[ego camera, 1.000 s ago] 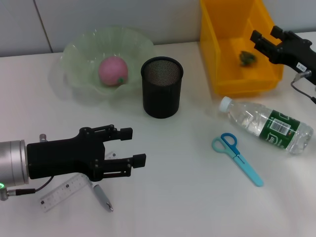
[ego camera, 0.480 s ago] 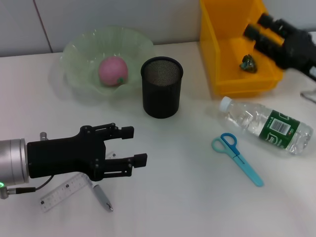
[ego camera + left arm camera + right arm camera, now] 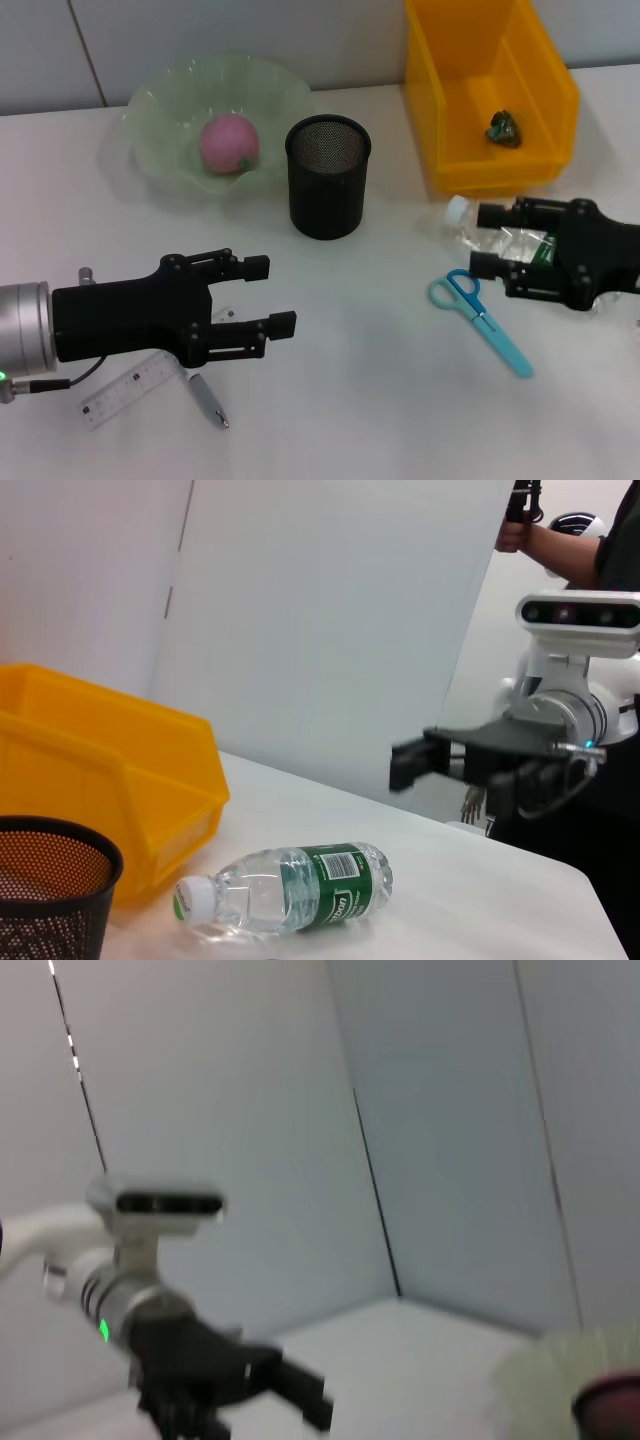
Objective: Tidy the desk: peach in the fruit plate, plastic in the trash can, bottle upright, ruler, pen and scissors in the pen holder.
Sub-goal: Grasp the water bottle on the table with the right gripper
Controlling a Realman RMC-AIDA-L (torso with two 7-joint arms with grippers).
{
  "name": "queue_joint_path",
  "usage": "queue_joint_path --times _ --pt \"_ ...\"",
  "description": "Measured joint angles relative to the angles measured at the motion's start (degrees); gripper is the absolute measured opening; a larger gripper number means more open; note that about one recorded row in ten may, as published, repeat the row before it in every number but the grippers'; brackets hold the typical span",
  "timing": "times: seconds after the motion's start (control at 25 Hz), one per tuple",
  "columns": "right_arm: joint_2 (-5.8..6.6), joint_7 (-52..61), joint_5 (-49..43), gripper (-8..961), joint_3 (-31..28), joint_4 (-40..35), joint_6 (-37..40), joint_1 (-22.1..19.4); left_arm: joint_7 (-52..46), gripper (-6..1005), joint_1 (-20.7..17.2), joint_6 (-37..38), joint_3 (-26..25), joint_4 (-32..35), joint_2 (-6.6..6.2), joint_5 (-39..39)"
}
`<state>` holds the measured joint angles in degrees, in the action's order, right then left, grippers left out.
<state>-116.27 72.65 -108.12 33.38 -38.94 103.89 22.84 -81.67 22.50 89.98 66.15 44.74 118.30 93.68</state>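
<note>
The bottle [image 3: 520, 245] lies on its side directly under the right gripper [image 3: 484, 240], whose two fingers stand apart and hold nothing. They hover well above the clear shoulder just behind the white cap [image 3: 456, 210], not touching the plastic. In the left wrist view the bottle [image 3: 290, 888] looks thin-walled and largely empty, so I judge it light, easily dented and rather slick. A hold on the stiffer neck or shoulder should serve better than the soft middle by the green label [image 3: 335, 880] for tipping it upright. Just beside the bottle, on the side away from the trash can [image 3: 470, 165], lie the scissors [image 3: 480, 320]. Well apart, the left gripper [image 3: 268, 296] hovers open and empty over the ruler [image 3: 125, 392] and pen [image 3: 208, 400].
</note>
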Motion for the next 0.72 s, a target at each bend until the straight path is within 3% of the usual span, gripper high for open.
queue_joint_path --times 0.2,0.44,0.68,0.72 --pt "0.0 2.75 -1.0 666 -0.15 -2.13 0.25 -0.22 0.71 787 0.0 0.1 0.01 -0.03 0.03 0.0" --pt "0.08 14.29 -5.37 666 0.31 -11.18 1.34 1.94 0.76 787 0.13 0.19 0.14 -0.13 0.13 0.01" --pt "2.06 27.24 -12.67 666 1.26 -19.01 6.52 6.83 1.15 787 0.01 0.44 0.18 -0.18 0.17 -0.68" --pt "2.27 29.37 -14.05 700 1.67 -20.56 6.74 7.53 1.29 787 -0.02 0.57 0.14 -0.31 0.17 -0.88"
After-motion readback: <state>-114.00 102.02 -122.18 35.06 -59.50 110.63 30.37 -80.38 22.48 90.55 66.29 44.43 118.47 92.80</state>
